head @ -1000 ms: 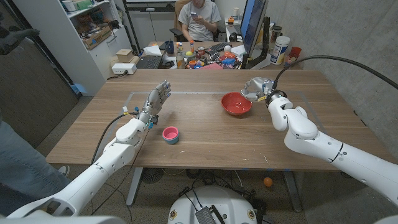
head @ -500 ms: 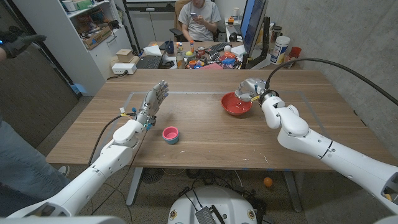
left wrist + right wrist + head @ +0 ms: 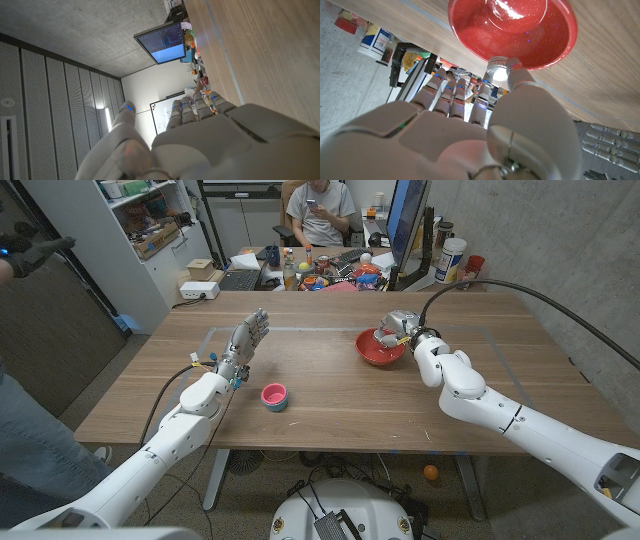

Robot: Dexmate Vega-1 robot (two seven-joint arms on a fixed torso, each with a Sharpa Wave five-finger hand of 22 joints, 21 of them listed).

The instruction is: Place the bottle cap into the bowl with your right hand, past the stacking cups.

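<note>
**Cap held at the bowl's rim**

Over the far rim of the red bowl point(image 3: 381, 346), the right robot hand point(image 3: 399, 326) is poised, with the white bottle cap point(image 3: 497, 68) pinched between its thumb and a finger. In the right wrist view the cap is seen right at the bowl's edge, overlapping the rim, while the bowl's hollow lies just short of it along the line of the fingers. Whether the cap is fully above the hollow cannot be told from these pictures.

The coming move is judged to turn on that relation: the bowl's centre lies behind the cap, so a slight move back is likely needed before the pinch is released; otherwise the cap could strike the rim and roll off onto the counter point(image 3: 330, 415).

The pink stacking cup point(image 3: 274, 395) is seen well apart from the bowl, toward the left arm's side, no obstacle to the drop. The left robot hand point(image 3: 245, 340) is held level near it, fingers apart, nothing in it.
</note>
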